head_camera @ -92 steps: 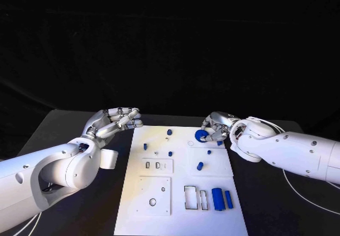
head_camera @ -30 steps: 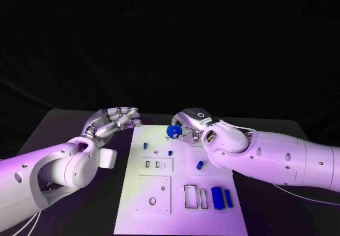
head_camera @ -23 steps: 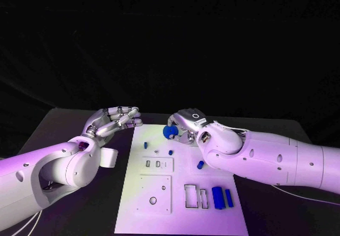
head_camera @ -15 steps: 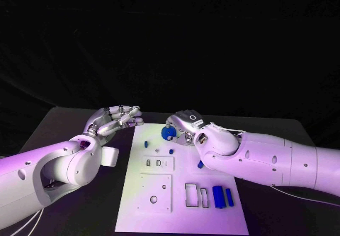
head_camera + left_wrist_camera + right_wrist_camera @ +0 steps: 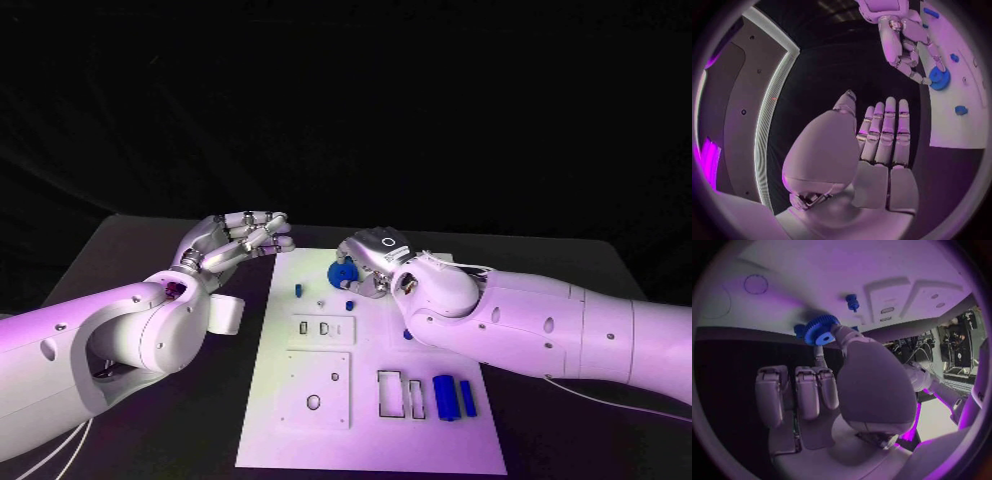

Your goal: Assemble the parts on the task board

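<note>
Your right hand pinches a blue gear over the board at frame centre; your left hand, centre-left, hovers empty, fingers apart.

The table is black, dull and unpatterned, against a black backdrop across the upper half of the frame. The task board at centre is plain white, marked only by dark-outlined rectangular slots and small dark holes. The parts are blue: a toothed blue gear with a dark centre hole at upper centre, small blue pegs left of it, and two blue blocks at lower right of the board. Both arms are glossy white; the left hand and the right hand are silver, their fingers banded with darker seams. A white cylinder sits on the left arm.
</note>
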